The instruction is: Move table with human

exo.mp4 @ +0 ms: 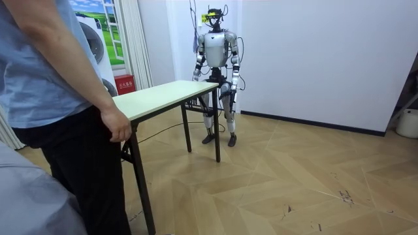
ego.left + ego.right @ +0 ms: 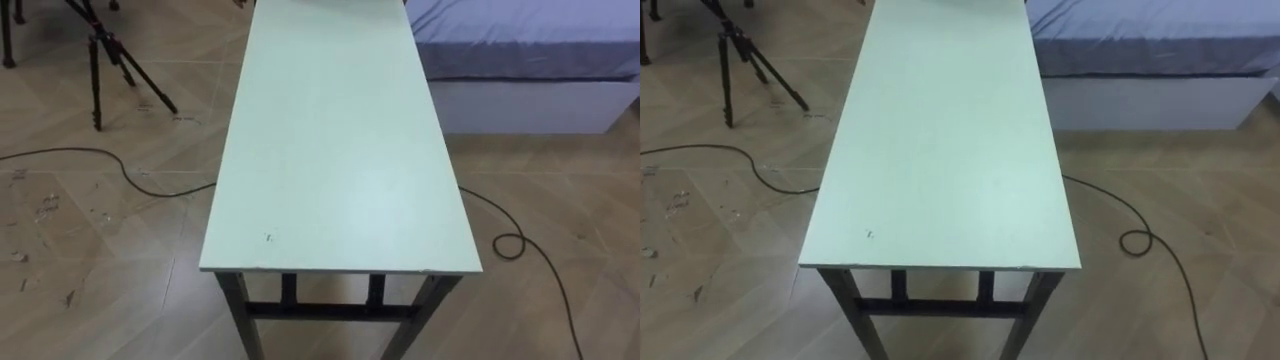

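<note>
A person's hand (image 1: pixel 117 125) is curling over the near end of the pale green table (image 1: pixel 163 95), which is standing level on the wood floor. At the far end the robot is standing upright, right hand (image 1: pixel 196 78) and left hand (image 1: pixel 233 83) lowered beside the tabletop, their fingers too distant to make out.

No writing, number or sign can be read anywhere. Any print on the small red box (image 1: pixel 124 84) at the foot of the white pleated curtain (image 1: pixel 138 46) is too small to tell.
</note>
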Controlling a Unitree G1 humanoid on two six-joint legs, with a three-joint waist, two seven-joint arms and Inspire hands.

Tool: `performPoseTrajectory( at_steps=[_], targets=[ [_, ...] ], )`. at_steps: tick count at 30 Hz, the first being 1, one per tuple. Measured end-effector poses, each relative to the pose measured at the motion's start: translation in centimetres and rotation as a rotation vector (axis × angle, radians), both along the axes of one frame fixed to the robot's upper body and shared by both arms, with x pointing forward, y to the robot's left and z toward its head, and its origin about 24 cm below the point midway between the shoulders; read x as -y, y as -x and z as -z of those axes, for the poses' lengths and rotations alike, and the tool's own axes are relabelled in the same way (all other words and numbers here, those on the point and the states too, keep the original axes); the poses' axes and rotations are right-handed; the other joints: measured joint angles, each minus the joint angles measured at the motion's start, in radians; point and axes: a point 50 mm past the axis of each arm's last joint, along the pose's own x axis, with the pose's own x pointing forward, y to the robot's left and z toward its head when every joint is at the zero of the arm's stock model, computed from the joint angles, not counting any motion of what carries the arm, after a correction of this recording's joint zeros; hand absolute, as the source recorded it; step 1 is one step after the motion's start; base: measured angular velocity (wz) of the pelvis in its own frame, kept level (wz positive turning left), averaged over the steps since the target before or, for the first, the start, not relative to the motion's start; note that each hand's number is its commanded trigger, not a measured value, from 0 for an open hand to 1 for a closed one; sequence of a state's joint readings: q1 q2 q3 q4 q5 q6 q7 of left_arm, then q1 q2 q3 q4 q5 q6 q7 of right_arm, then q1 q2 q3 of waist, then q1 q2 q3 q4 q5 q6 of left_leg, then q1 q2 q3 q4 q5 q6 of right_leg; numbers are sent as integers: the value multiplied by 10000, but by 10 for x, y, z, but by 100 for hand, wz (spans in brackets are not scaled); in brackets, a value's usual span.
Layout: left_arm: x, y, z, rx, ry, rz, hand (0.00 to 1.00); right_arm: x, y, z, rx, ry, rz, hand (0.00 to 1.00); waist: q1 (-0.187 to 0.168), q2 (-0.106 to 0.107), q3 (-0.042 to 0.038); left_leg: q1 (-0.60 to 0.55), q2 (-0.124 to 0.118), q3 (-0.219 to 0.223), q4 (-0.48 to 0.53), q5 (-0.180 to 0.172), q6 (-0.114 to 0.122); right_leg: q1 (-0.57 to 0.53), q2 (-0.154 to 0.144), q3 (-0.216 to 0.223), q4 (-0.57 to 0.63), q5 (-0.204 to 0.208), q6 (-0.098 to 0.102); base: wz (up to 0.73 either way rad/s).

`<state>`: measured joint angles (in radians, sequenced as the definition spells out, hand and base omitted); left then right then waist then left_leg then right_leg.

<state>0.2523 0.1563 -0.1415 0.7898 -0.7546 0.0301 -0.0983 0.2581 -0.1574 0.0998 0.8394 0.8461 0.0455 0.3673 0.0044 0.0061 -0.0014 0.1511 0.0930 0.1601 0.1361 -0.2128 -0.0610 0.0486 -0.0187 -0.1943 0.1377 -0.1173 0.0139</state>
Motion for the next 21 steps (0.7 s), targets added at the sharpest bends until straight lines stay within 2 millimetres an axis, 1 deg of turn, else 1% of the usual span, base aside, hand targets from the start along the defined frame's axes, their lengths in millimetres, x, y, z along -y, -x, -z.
performPoseTrajectory(
  at_steps=[1, 3, 5, 7, 8, 9, 11, 12, 16, 18, 21],
  targets=[
    [2, 1, -1, 81, 191, -68, 0, -2, 0, -2, 142, -189, 163, 0, 16, 5, -3, 3, 0, 2, 0, 0, 0, 4, -1, -7, -5, -2, 3, 0],
    [12, 4, -6, 336, 956, -195, 0, -12, -1, -9, 677, -1014, 619, 0, 13, 22, 8, 3, 1, 10, 0, 0, 0, 8, -3, -24, -6, -9, 5, 0],
    [18, 2, -12, 638, 1468, -291, 0, -21, -4, -16, 1103, -1492, 509, 0, 5, 56, 21, 2, 1, 7, 1, 0, 0, -1, -2, -16, 2, -13, 3, 0],
    [25, -4, -23, 1256, 2206, -655, 0, -32, -8, -27, 1655, -2028, 261, 0, -1, 71, 17, -52, -8, 7, 1, 0, 0, -123, -28, -5, 123, -64, 3, 0],
    [31, -11, -31, 1712, 2654, -683, 0, -39, -11, -35, 2071, -2318, 32, 0, -23, 99, 55, -67, -19, 6, 1, 0, 0, -155, -58, -41, 199, -95, 4, 5],
    [34, -14, -35, 1937, 2871, -645, 0, -43, -12, -38, 2256, -2458, -113, 0, -27, 109, 56, -68, -25, 6, 1, 0, 0, -154, -71, -61, 214, -102, 9, 8],
    [47, -25, -48, 2759, 3612, -265, 0, -52, -18, -47, 2806, -2906, -641, 0, -33, 110, 57, -49, -55, 7, 3, 0, 0, -176, -123, -85, 358, -181, 35, 7],
    [54, -29, -53, 3029, 3946, -19, 0, -55, -20, -51, 3022, -3113, -800, 0, -40, 138, 35, -51, -57, 7, 4, 0, 1, -180, -126, -86, 374, -189, 40, 4],
    [69, -32, -63, 3504, 4741, 544, 0, -63, -28, -61, 3571, -3601, -1112, 0, -68, 117, 37, -76, -55, 7, 12, 2, 3, -291, -134, -76, 524, -231, 20, 0],
    [75, -33, -68, 3654, 5063, 980, 0, -66, -32, -68, 3798, -3863, -1444, 0, -157, 135, 35, -79, -54, 7, 16, 2, 3, -305, -132, -69, 540, -233, 16, 0],
    [77, -35, -76, 3874, 5195, 1495, 0, -68, -38, -75, 4072, -3994, -1695, 0, -309, 110, 38, -55, -48, 12, 19, 2, 3, -312, -125, -49, 541, -234, 13, -1]
  ],
)
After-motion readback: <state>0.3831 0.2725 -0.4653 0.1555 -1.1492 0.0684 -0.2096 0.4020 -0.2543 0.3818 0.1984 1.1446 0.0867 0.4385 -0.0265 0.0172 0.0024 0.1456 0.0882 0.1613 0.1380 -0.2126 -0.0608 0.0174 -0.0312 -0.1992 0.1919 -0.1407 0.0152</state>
